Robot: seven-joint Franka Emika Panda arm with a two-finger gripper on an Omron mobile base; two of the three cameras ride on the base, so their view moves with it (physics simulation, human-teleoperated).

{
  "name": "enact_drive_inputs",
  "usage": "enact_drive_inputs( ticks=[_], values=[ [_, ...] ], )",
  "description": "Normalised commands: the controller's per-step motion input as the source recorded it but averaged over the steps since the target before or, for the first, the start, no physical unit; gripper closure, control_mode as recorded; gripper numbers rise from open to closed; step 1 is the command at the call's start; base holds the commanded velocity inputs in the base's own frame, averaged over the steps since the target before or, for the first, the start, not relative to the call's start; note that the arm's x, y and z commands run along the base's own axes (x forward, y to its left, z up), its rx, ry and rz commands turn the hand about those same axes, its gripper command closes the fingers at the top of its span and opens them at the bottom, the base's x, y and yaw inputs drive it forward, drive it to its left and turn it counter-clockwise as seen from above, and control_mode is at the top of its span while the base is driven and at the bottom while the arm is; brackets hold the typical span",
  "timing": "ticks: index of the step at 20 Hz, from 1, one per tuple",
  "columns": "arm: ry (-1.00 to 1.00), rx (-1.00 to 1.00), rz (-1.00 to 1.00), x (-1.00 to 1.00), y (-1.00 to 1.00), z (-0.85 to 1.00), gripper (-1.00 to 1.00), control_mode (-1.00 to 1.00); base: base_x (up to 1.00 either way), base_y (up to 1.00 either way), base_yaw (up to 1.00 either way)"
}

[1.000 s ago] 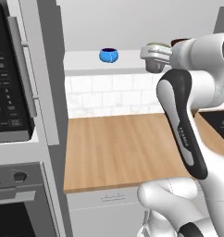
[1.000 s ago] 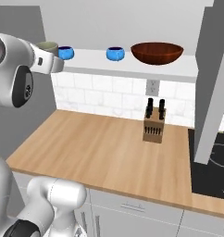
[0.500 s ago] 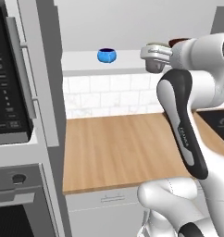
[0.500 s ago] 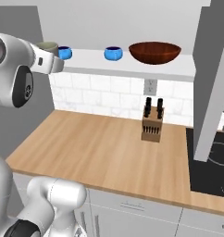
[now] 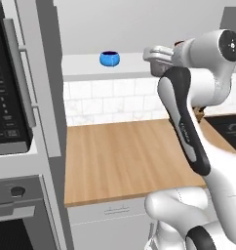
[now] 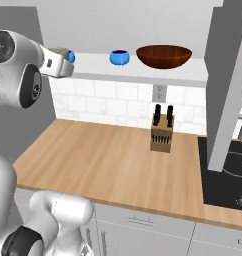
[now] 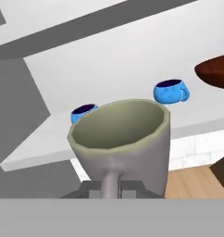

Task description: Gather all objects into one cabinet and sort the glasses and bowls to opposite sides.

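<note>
Bright, even rendered light; soft faint shadows, no glare, slightly coarse.

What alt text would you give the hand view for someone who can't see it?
A grey-beige cup, handle toward the camera, sits shut in the fingers before a white shelf. Two blue cups and the dark brown bowl's edge stand on it.

You see a glossy white arm (image 5: 188, 132) with rounded links, dark grey joint bands, and round dark end caps with small pale marks.

Kitchen: wooden counter (image 6: 108, 160), knife block (image 6: 162, 135), hob (image 6: 228, 175), oven (image 5: 12, 215)
</note>
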Motion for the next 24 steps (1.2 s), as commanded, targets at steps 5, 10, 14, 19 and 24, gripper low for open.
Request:
enact_drive_inputs(
  ticks=[5,10,14,19,24],
  values=[
    [0.06,0.01,-0.04,1.0,-0.01,-0.05,1.0,-1.0,0.0,0.0,0.0],
    [0.0,0.0,-0.03,0.95,0.0,-0.14,1.0,-1.0,0.0,0.0,0.0],
    [0.0,0.0,-0.02,1.0,0.0,-0.32,1.0,-1.0,0.0,0.0,0.0],
    [0.0,0.01,-0.02,1.0,0.0,-0.04,1.0,-1.0,0.0,0.0,0.0],
    [0.0,0.0,-0.01,0.94,0.0,-0.04,1.0,-1.0,0.0,0.0,0.0]
  ],
)
